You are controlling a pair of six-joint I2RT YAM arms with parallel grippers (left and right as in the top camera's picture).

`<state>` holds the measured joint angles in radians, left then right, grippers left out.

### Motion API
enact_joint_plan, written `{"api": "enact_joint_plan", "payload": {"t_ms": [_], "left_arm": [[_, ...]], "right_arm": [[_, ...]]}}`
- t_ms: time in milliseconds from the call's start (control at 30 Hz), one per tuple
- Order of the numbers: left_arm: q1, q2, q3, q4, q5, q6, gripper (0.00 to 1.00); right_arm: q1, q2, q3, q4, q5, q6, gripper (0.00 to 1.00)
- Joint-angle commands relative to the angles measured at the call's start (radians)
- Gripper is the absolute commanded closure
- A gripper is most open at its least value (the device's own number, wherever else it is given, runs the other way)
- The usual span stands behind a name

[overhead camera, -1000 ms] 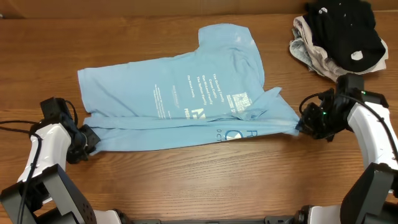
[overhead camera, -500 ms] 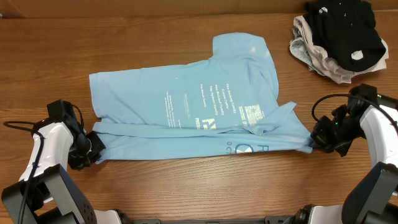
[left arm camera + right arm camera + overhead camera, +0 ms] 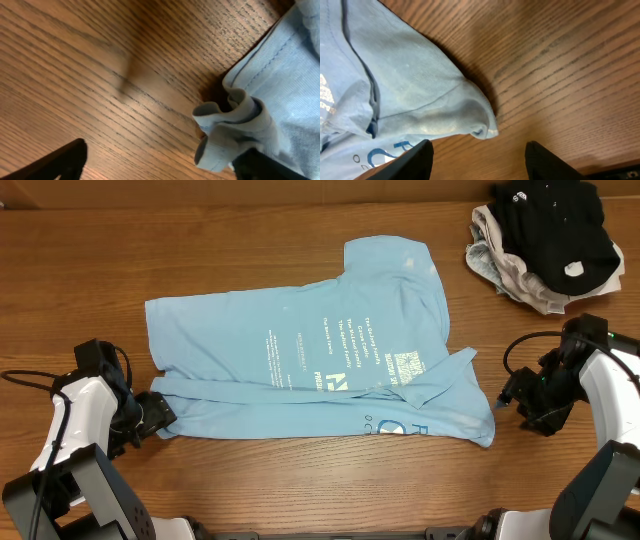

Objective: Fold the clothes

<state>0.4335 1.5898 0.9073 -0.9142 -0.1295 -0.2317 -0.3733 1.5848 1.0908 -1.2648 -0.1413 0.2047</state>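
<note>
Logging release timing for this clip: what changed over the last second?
Both arms pulled the T-shirt toward the near edge of the table, then the left gripper and right gripper opened and let go of its near corners; the right corner slackened back. The black-and-beige pile at the far right stayed put.

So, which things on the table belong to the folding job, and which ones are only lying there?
Belong to the job:
- light blue T-shirt, spread flat and partly folded
- left hand, open at the shirt's left end
- right hand, open at the shirt's right corner

Only lying there:
- black garment with a white tag, far right corner
- beige-and-white cloth under it
</note>
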Motion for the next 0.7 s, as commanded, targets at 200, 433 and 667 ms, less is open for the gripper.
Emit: {"api": "enact_joint_plan", "payload": {"t_ms": [200,433,667], "left_arm": [[-0.003,0.004,0.316,-0.166,0.135,0.089,0.0],[-0.025,0.005,0.597,-0.22,0.435,0.211,0.0],[-0.146,0.09,0.864,-0.255,0.317,0.237,0.0]], "right_arm": [[0.053,-0.019,0.33,-0.074,-0.125,-0.153,0.15],[0.208,-0.018,0.619,-0.107,-0.121,-0.183,0.12],[0.354,0.019,0.777,-0.034,-0.076,-0.184,0.11]]}}
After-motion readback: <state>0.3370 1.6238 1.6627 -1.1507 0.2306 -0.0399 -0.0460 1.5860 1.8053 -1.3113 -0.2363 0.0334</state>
